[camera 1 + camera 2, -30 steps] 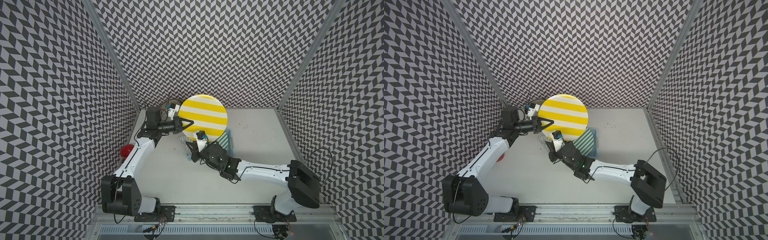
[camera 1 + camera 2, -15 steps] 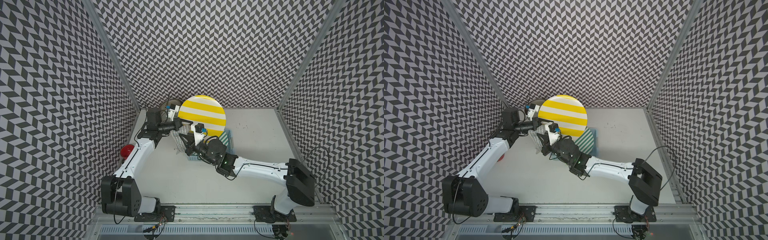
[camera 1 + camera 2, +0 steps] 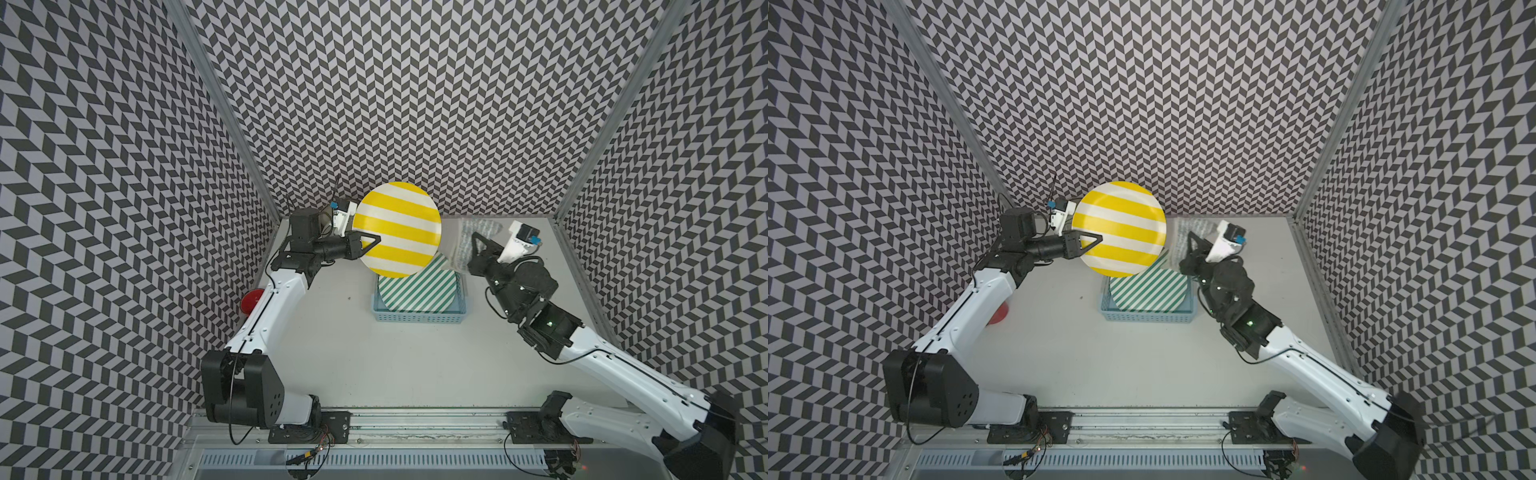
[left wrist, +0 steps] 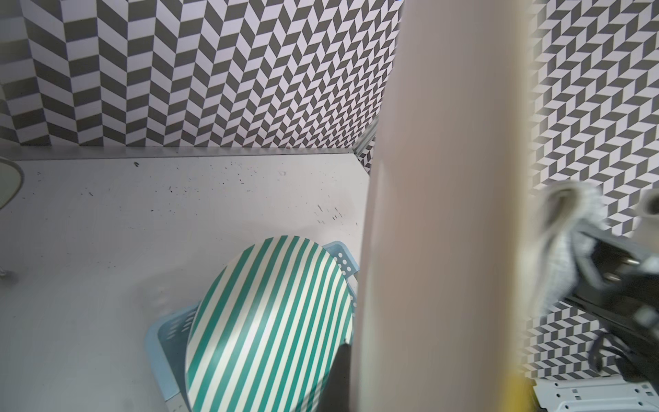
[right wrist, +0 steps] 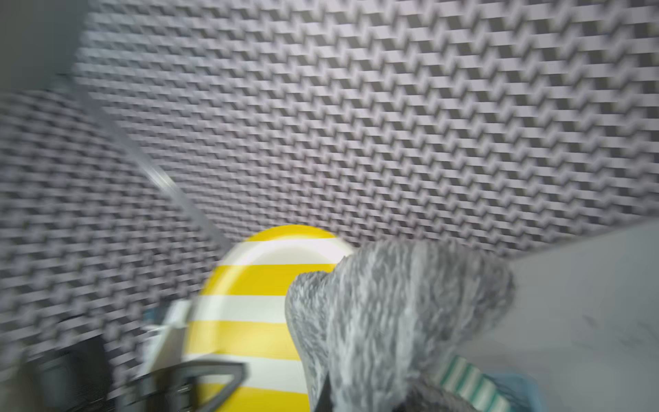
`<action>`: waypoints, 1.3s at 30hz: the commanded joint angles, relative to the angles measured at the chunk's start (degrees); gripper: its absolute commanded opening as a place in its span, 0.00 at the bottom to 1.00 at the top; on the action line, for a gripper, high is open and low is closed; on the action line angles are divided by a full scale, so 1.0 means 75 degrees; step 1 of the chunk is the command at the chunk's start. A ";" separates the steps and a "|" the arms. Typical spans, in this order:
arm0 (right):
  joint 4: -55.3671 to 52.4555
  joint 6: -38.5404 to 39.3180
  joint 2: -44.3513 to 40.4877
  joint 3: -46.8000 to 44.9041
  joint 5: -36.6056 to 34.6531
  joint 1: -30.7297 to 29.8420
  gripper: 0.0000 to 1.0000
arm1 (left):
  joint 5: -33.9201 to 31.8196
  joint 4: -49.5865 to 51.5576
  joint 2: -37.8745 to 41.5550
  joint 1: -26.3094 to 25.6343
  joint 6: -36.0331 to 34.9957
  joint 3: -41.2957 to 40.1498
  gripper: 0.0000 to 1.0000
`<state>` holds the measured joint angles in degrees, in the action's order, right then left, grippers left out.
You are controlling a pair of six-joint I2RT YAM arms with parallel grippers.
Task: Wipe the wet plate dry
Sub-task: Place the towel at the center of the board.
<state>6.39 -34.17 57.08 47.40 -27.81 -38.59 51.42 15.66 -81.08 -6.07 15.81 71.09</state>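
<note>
- Above the blue basket (image 3: 415,326), our left gripper (image 3: 371,243) pinches the rim of the yellow-striped plate (image 3: 399,224), holding it in the air.
- Just beside the plate, our right gripper (image 3: 474,244) is clamped on a grey cloth (image 5: 392,321).
- A green-striped plate (image 3: 417,291) lies in the basket.

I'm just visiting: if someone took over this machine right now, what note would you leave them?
Left gripper: shut on the yellow striped plate's rim, holding it raised and tilted.
Right gripper: shut on the grey cloth, beside that plate, seemingly clear of it.
A green striped plate lies in the blue basket.
Done: plate and cloth picked up.
Left: dryness cannot be told; wipe if wet.
</note>
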 commanded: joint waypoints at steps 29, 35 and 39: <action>-0.3921 -0.1055 -0.1087 -0.1359 0.0220 0.1006 1.00 | 0.0624 0.0491 0.0150 -0.0079 -0.1547 0.0131 0.00; -0.1583 0.0842 -0.1502 -0.1282 0.3723 0.1491 0.94 | 0.1792 0.1596 0.0018 -0.0371 -0.2530 0.0367 0.00; -0.0632 0.0989 -0.1027 -0.1124 0.5907 0.1730 0.91 | 0.2361 0.2815 -0.0103 -0.0540 -0.3492 0.0658 0.00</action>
<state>-8.62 -31.62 47.75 37.39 -0.69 -26.39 61.60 30.70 -81.67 -9.28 -3.31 72.53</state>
